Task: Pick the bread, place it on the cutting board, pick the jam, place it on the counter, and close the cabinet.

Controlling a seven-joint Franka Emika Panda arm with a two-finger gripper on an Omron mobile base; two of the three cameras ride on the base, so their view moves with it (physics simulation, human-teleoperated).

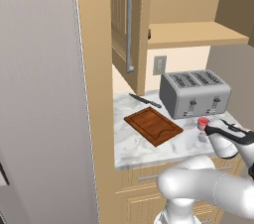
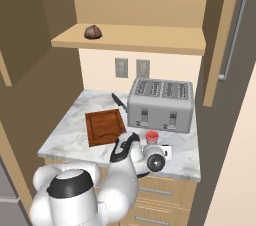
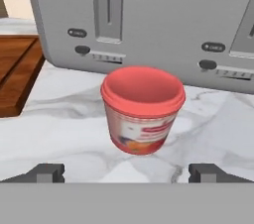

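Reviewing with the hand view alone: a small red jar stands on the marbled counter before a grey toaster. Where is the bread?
Observer: The small rounded brownish lump of bread sits on the shelf of the tan wooden wall cabinet, above the toaster.
Operator: So the board is bare?
Observer: Yes. The flat reddish-brown wooden cutting board carries nothing, and a dark knife lies behind it.
Operator: And the cabinet?
Observer: Its panelled doors stand swung open.

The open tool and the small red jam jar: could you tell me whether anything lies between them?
Nothing: in the hand view, only bare white-grey marbled counter separates the tool from the small red jam jar.
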